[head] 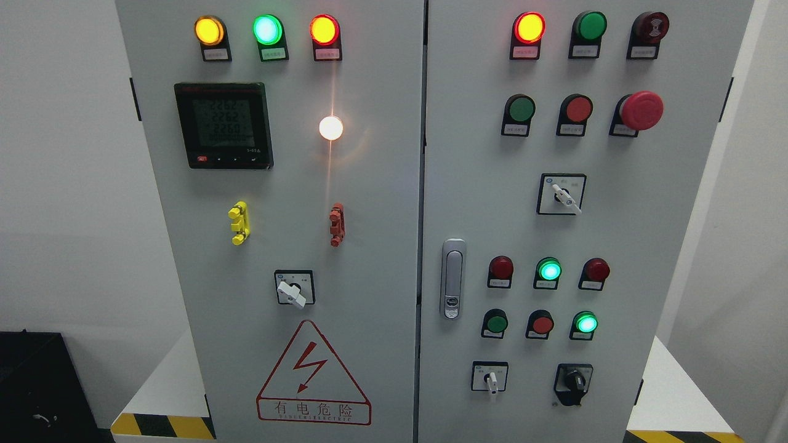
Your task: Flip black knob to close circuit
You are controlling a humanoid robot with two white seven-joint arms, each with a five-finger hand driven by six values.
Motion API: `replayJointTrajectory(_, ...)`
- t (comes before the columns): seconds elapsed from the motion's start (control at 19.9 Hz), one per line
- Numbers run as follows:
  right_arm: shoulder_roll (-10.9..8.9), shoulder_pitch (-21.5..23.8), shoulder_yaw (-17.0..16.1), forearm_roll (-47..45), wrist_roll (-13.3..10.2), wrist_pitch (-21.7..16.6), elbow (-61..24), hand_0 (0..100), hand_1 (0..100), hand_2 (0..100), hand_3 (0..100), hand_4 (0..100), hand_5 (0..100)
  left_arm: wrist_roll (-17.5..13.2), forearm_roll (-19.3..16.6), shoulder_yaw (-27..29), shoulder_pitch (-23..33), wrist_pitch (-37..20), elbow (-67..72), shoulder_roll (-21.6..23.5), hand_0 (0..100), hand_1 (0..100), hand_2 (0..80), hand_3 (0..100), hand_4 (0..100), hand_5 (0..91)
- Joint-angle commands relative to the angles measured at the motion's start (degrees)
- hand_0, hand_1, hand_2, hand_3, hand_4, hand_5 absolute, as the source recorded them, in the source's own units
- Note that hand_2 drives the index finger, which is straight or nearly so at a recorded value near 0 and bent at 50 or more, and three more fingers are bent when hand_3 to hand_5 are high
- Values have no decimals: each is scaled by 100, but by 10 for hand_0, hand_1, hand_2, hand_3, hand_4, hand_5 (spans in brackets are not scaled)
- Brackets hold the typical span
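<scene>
My hands: neither one shows in the head view, so I cannot tell whether my fingers are released, clenched or grasping anything.
Black knob: the black knob sits at the bottom right of the cabinet's right door, on its own dark plate, the lowest control on that side.
Its setting: the grip looks roughly upright, perhaps leaning a little to the left; it is too small and dark for me to read which position that is.
Neighbours: a white-handled switch sits to its left on the same row; a lit green lamp is just above it, with a red button and a dark green button further left on that upper row.
Further off: the door handle stands by the seam between the doors, well to the left and above.
Left door: a meter, a glowing white lamp and a lightning warning sign, none of which concern me.
Done so far: nothing that I can see; nothing of mine touches the knob.
Left to do: as I judge it, the whole job — bring a hand up to the lower right corner, close my fingers on the grip and turn it.
Watch for: the white-handled switch is near enough to bump on the way in.
</scene>
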Motion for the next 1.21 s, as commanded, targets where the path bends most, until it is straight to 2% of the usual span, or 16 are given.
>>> replayJointTrajectory(0.0, 0, 79, -431, 1175, 67, 327, -1597, 0, 33, 40, 150, 134, 0, 4, 0, 0, 0, 0, 0, 0, 120, 556, 0, 0, 0, 0)
replayJointTrajectory(0.1, 0, 88, -756, 1983, 76, 346, -2037, 0, 43, 140, 275, 231, 34, 4, 0, 0, 0, 0, 0, 0, 120, 556, 0, 0, 0, 0)
replayJointTrajectory(0.15, 0, 88, -862, 2379, 84, 346, -2240, 0, 46, 206, 366, 303, 152, 4, 0, 0, 0, 0, 0, 0, 120, 556, 0, 0, 0, 0)
replayJointTrajectory(0.2, 0, 88, -915, 2705, 84, 346, -2468, 0, 50, 255, 423, 350, 202, 4, 0, 0, 0, 0, 0, 0, 120, 556, 0, 0, 0, 0)
replayJointTrajectory(0.4, 0, 88, -933, 3208, 102, 355, -3399, 0, 75, 407, 571, 518, 403, 4, 0, 0, 0, 0, 0, 0, 120, 556, 0, 0, 0, 0)
replayJointTrajectory(0.45, 0, 88, -933, 3348, 163, 355, -3637, 0, 77, 452, 609, 563, 470, 4, 0, 0, 0, 0, 0, 0, 120, 556, 0, 0, 0, 0)
replayJointTrajectory(0.55, 0, 88, -951, 3699, 251, 355, -4120, 0, 88, 513, 676, 609, 543, 4, 0, 0, 0, 0, 0, 0, 120, 556, 0, 0, 0, 0)
replayJointTrajectory(0.6, 0, 88, -951, 3823, 278, 364, -4357, 0, 95, 578, 737, 655, 626, 4, 0, 0, 0, 0, 0, 0, 120, 556, 0, 0, 0, 0)
replayJointTrajectory(0.65, 0, 88, -960, 3929, 313, 407, -4603, 0, 96, 595, 745, 660, 634, 4, 0, 0, 0, 0, 0, 0, 120, 556, 0, 0, 0, 0)
replayJointTrajectory(0.75, 0, 88, -1065, 4244, 418, 443, -5061, 0, 111, 700, 837, 734, 728, 4, 0, 0, 0, 0, 0, 0, 120, 556, 0, 0, 0, 0)
replayJointTrajectory(0.85, 0, 88, -1187, 4823, 602, 425, -5526, 0, 113, 762, 899, 782, 782, 4, 0, 0, 0, 0, 0, 0, 120, 556, 0, 0, 0, 0)
replayJointTrajectory(0.9, 0, 88, -1266, 5061, 647, 382, -5790, 0, 88, 798, 932, 813, 820, 4, 0, 0, 0, 0, 0, 0, 120, 556, 0, 0, 0, 0)
replayJointTrajectory(1.0, 9, 105, -1294, 5440, 673, 355, -6291, 0, 2, 828, 972, 846, 853, 4, 0, 0, 0, 0, 0, 0, 120, 556, 0, 0, 0, 0)
replayJointTrajectory(1.16, 9, 167, -1268, 5670, 682, 267, -6968, 0, 0, 859, 1000, 880, 888, 4, 0, 0, 0, 0, 0, 0, 120, 556, 0, 0, 0, 0)
